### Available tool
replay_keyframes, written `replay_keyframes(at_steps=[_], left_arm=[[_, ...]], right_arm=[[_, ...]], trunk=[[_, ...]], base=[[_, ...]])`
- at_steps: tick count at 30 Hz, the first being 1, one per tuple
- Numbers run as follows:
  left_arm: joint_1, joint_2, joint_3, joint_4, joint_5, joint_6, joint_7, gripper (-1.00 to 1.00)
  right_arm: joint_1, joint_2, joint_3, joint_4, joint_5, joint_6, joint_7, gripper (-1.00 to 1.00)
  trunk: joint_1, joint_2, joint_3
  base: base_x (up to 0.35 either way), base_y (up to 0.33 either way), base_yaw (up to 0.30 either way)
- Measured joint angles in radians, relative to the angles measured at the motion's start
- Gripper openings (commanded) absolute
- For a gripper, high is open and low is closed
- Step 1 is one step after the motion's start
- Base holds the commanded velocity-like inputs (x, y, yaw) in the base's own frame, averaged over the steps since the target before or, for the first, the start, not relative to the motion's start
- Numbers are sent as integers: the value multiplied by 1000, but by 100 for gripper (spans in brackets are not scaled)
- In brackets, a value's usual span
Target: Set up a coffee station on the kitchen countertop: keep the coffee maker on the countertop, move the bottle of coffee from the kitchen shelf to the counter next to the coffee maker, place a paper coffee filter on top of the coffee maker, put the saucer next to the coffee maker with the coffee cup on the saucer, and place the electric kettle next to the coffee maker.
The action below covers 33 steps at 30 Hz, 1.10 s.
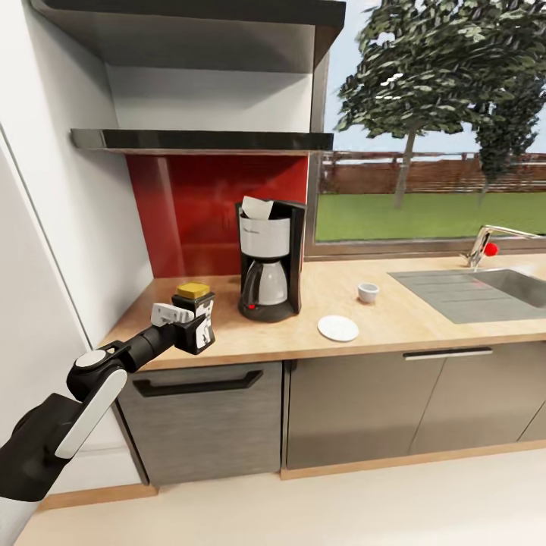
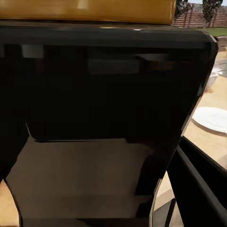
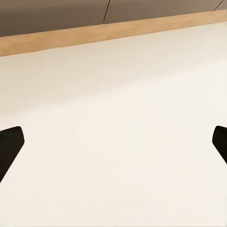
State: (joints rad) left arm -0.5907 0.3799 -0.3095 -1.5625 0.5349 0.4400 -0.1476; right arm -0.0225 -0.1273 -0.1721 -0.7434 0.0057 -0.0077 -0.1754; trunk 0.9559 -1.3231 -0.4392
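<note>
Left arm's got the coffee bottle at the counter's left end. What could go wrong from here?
1. The coffee bottle sits near the counter's front edge by the left gripper; a sloppy release could tip it off.
2. Sliding it toward the coffee maker risks knocking the paper filter on top.

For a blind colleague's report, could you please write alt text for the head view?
The robot's left claw holds a dark coffee bottle with a yellow lid on the wooden countertop, left of the black coffee maker that carries a paper filter. To the right lie a white saucer and, apart from it, a small cup.
</note>
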Motion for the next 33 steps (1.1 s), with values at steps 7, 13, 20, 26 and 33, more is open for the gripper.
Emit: replay_keyframes(at_steps=[7,13,20,26,33], left_arm=[[0,0,0,1,0,0,0,-100],[0,0,0,2,0,-1,0,-100],[0,-2,-1,37,-1,-42,1,-100],[0,-3,-1,81,-2,-163,1,-100],[0,-3,-3,95,-2,-173,1,-100]], right_arm=[[0,0,0,10,0,-35,0,100],[0,0,0,10,0,-35,0,100],[0,0,0,10,0,-36,0,100],[0,0,0,10,0,-35,0,100],[0,0,0,10,1,-36,0,100]], trunk=[[27,-49,-22],[38,-70,-31],[38,-70,-31],[38,-70,-31],[38,-70,-31]], base=[[0,0,0],[0,0,0],[61,8,0],[89,23,0],[96,1,0]])
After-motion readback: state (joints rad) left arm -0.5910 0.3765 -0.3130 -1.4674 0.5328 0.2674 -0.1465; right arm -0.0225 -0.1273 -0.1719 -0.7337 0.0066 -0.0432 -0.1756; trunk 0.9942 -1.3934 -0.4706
